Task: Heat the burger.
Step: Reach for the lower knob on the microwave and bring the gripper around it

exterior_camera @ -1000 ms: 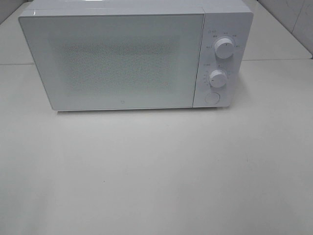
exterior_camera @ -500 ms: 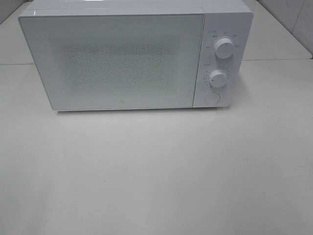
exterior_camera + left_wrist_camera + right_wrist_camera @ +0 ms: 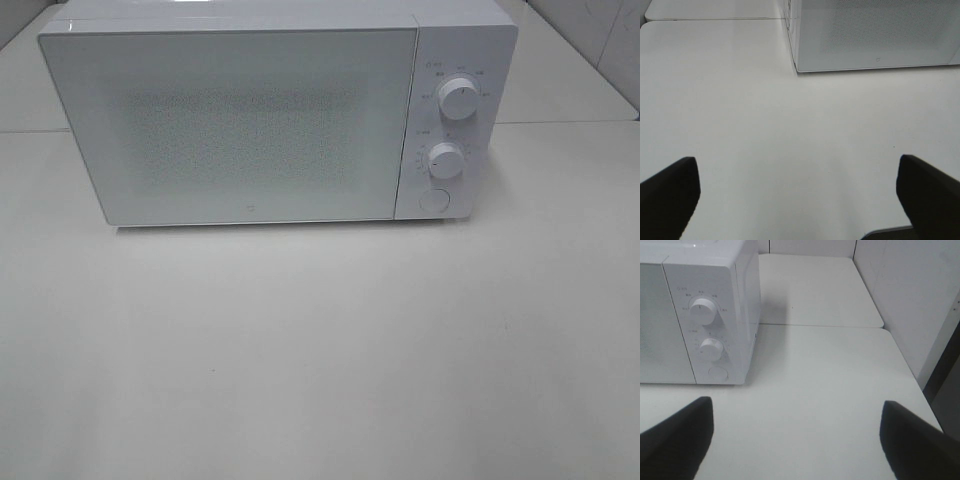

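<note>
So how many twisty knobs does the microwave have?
2. The upper knob sits near the top of the right-hand panel of the microwave; the lower knob is right beneath it. The flat round button below them is not a knob. None seem hidden.

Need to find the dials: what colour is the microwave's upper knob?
White. The upper knob shows best in the right wrist view.

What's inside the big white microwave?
The boxy white microwave oven has its flat door shut. The speckled window shows only pale grey, so anything inside is hidden.
</note>
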Controlling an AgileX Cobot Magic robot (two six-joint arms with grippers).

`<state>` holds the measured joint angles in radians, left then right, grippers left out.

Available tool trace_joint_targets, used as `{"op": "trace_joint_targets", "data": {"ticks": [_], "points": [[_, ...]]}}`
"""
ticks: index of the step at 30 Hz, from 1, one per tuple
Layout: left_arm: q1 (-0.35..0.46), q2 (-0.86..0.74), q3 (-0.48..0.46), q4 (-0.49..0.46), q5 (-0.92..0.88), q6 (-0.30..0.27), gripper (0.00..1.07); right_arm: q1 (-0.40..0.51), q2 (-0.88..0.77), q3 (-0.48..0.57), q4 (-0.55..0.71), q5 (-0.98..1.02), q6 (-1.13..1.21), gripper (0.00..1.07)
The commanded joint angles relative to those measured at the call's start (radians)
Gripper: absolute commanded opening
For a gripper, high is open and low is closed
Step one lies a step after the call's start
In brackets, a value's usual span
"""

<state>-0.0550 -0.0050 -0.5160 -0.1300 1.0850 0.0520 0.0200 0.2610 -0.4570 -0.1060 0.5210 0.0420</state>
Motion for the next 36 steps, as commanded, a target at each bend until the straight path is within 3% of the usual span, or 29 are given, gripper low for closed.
{"op": "trace_joint_targets", "data": {"ticks": [1,24,36], "points": [[0.004,-0.015,-0.001,0.0,-0.015,0.003,1.01,-0.005,0.033,0.031,-0.018,-0.132,-0.004,0.77],[0.004,-0.015,-0.001,0.0,-0.015,0.003,1.01,-0.005,0.415,0.072,-0.024,-0.632,-0.004,0.76],[0.004,-0.015,-0.001,0.0,-0.015,0.003,1.01,-0.005,0.415,0.072,-0.058,-0.746,-0.01,0.76]]}}
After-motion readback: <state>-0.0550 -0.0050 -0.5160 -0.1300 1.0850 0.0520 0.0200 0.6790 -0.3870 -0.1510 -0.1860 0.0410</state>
